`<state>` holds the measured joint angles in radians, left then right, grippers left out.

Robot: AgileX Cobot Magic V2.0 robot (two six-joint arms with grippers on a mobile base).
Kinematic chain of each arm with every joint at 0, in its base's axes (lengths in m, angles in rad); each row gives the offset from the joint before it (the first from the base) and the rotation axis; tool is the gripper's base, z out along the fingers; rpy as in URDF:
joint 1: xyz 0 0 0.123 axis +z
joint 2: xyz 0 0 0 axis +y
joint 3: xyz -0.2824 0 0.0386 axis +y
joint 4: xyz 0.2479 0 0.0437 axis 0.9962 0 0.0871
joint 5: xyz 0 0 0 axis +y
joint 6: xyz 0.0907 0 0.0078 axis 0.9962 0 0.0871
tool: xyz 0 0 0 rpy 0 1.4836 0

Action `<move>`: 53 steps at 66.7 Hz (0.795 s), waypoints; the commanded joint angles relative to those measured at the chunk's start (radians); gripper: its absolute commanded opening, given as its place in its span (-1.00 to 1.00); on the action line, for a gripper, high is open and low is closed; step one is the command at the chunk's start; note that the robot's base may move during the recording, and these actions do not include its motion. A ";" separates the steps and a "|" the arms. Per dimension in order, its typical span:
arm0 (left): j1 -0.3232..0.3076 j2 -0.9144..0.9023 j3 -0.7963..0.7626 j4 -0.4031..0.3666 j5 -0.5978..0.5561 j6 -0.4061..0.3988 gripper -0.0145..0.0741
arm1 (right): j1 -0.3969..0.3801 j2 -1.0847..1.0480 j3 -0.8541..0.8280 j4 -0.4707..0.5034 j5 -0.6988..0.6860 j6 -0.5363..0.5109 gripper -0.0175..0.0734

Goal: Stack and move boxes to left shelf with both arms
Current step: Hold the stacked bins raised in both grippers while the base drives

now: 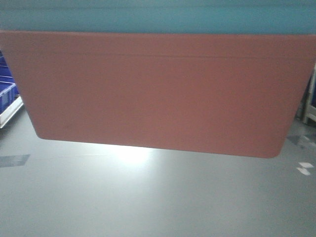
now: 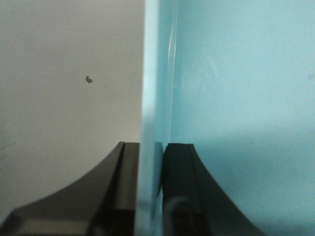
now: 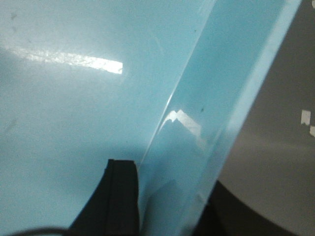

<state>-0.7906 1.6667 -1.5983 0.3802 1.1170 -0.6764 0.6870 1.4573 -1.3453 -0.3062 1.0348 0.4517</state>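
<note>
Wrists show left hand (image 2: 151, 162), right hand (image 3: 170, 189) pinching blue bin (image 2: 246, 98); front, pink bin (image 1: 158, 94).

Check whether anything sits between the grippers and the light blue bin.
Nothing does: the left gripper and right gripper each pinch a wall of the light blue bin, a finger on either side. The shelf is partly in view.

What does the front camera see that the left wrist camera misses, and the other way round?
Only the front view shows the pink bin and dark blue crates at the left edge. Only the left wrist view shows the left gripper, its black fingers either side of a thin wall. Both show the light blue bin.
</note>
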 commanded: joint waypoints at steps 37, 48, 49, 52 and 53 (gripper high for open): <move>-0.039 -0.038 -0.043 -0.143 -0.204 -0.010 -0.68 | 0.030 -0.031 -0.048 0.088 -0.229 0.001 -0.49; -0.039 -0.036 -0.043 -0.143 -0.204 -0.010 -0.68 | 0.030 -0.031 -0.048 0.088 -0.228 0.001 -0.49; -0.039 -0.036 -0.043 -0.143 -0.204 -0.010 -0.68 | 0.030 -0.031 -0.048 0.088 -0.228 0.001 -0.49; -0.039 -0.036 -0.043 -0.143 -0.204 -0.010 -0.68 | 0.030 -0.031 -0.048 0.088 -0.227 0.001 -0.49; -0.039 -0.036 -0.043 -0.143 -0.204 -0.010 -0.68 | 0.030 -0.031 -0.048 0.088 -0.227 0.001 -0.49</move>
<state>-0.7906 1.6747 -1.5983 0.3779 1.1170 -0.6764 0.6870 1.4573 -1.3453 -0.3062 1.0357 0.4517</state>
